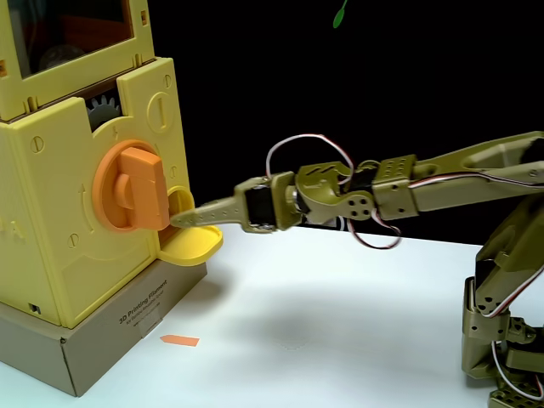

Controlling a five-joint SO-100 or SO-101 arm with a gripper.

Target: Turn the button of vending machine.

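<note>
The pale-yellow vending machine (51, 221) fills the left of the fixed view, with a clear window on top and a grey gear (104, 109) showing. Its round orange button (115, 189) faces right, and the raised bar (146, 189) across it stands nearly upright. My olive gripper (178, 219) reaches in level from the right. Its fingers are open but overlap in this view in one tapered point with no gap showing. The tip sits at the lower right corner of the bar, just above the yellow tray (191, 245). Nothing is held.
The machine stands on a brown cardboard box (119, 340). An orange arrow marker (178, 341) lies on the white table (323, 323). My arm's base (501, 340) is at the right edge. The background is black.
</note>
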